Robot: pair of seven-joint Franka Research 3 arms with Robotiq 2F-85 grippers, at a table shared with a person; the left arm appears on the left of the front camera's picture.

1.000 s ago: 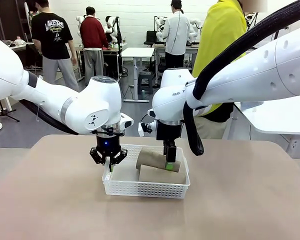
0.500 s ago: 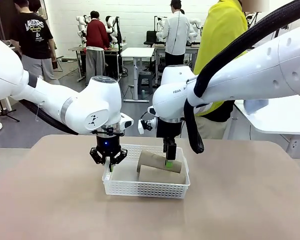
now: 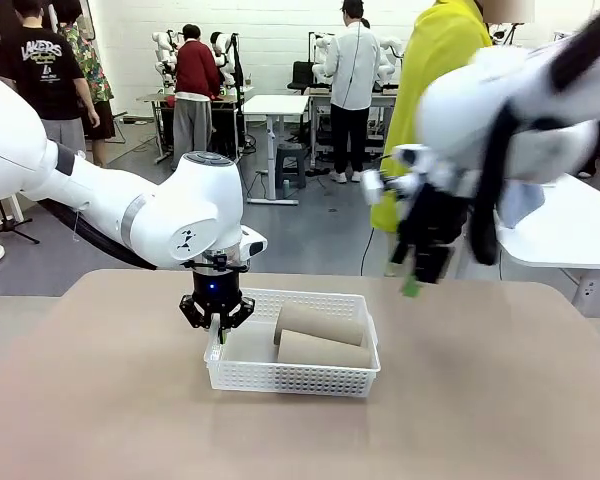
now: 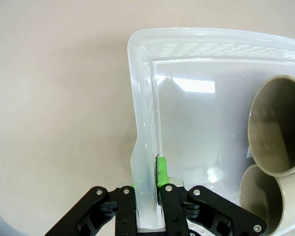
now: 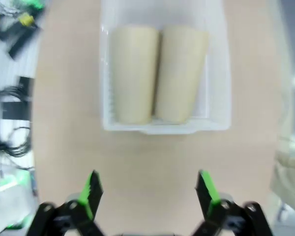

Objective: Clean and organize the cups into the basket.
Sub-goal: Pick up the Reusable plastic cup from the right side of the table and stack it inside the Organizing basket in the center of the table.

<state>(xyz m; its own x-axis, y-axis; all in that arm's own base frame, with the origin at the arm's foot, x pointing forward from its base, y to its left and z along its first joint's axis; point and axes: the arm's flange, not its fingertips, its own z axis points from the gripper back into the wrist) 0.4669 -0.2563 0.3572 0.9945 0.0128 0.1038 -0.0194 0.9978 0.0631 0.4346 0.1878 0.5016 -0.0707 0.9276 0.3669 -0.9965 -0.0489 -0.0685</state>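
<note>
Beige counter carries 1 shallow rectangular white plastic basket with fine lattice-mesh walls, near the middle. Inside it lie 2 matte tan-brown tapered handleless cups on their sides, the far cup and the near cup, side by side and touching along their length in the right part of the basket; the left part of the basket floor is bare. In the left wrist view both open mouths, far cup and near cup, face the end held by the left gripper. The left gripper points straight down at the basket's left short wall; in its own view the left gripper is clamped narrow on that wall of the basket, 1 green pad inside and 1 outside. The right gripper hangs in the air above the counter, right of the basket and apart from it, blurred in the front view. In its own view the right gripper stands wide with nothing between the pads, looking down on the basket and both cups. A person in a yellow top stands at the far side.
</note>
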